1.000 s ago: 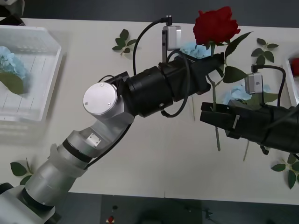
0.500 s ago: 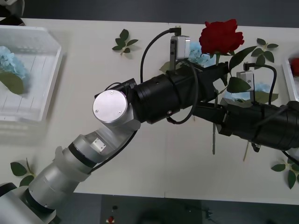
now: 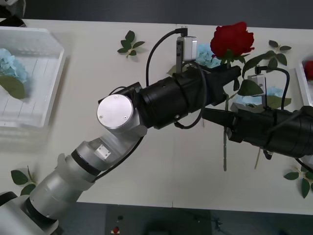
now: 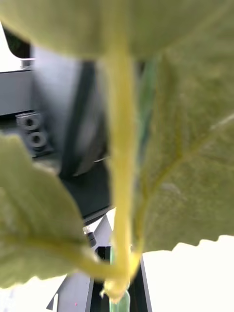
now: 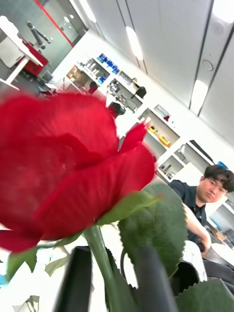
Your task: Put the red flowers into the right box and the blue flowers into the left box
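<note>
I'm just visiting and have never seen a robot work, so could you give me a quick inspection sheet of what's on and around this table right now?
Surface: white table, mostly bare in the middle.
Job's things: red rose held up off the table; blue flowers lying behind the arms; one blue flower in the left box; something red in the right box.
Clutter: loose leaf sprigs scattered about.
Grippers: left gripper opening around the rose stem; right gripper just below it at the stem, state unclear.
Cables: black cables looped on both arms.
Surroundings: shelves and a seated person in the room.
</note>
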Tool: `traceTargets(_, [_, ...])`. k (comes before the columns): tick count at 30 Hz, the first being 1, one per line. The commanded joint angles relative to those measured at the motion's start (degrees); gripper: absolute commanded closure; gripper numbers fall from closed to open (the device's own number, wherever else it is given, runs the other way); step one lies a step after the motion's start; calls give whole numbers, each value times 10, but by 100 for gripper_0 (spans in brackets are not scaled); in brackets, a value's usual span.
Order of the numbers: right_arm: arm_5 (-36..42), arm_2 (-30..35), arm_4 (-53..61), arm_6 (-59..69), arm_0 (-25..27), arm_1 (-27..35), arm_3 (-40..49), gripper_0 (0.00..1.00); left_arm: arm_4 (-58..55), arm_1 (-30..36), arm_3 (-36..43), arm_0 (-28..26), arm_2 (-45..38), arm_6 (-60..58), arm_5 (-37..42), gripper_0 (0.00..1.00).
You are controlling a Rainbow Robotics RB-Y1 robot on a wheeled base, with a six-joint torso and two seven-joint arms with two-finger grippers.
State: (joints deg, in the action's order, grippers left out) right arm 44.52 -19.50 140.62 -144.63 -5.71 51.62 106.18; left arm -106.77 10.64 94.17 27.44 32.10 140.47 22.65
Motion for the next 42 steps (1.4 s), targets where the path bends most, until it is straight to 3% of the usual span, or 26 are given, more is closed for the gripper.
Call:
traceTargets(1, [1,7,3,6,-6,1,7,100,-6,25,8,-5,-2,8,-3,26])
traceTargets(10, [-7,30,4,18,-11,30,-19,100,-92,156,27,-6,-5,12,2,25])
traceTargets(16, [-15,31,3,115,-55,128,-97,100,-129,269,32,-17,-46,10,82,25])
traceTargets(21, [-4,31,-37,229,-84,202,-159,100,-115,311,15,-43,-112,10,165,25])
traceTargets(27, [2,31,-166,361,-127,272,-235,100,-13,312,-30,-62,-263,14,338,25])
traceTargets(32, [0,30,-398,457,-171,290,-281,100,56,301,-43,-61,-380,17,453,25])
traceTargets(37, [0,24,-565,526,-201,285,-317,100,67,296,-45,-62,-400,86,472,25])
traceTargets(42, [-9,-33,-684,581,-260,275,-382,100,67,269,-66,-67,-400,145,456,25])
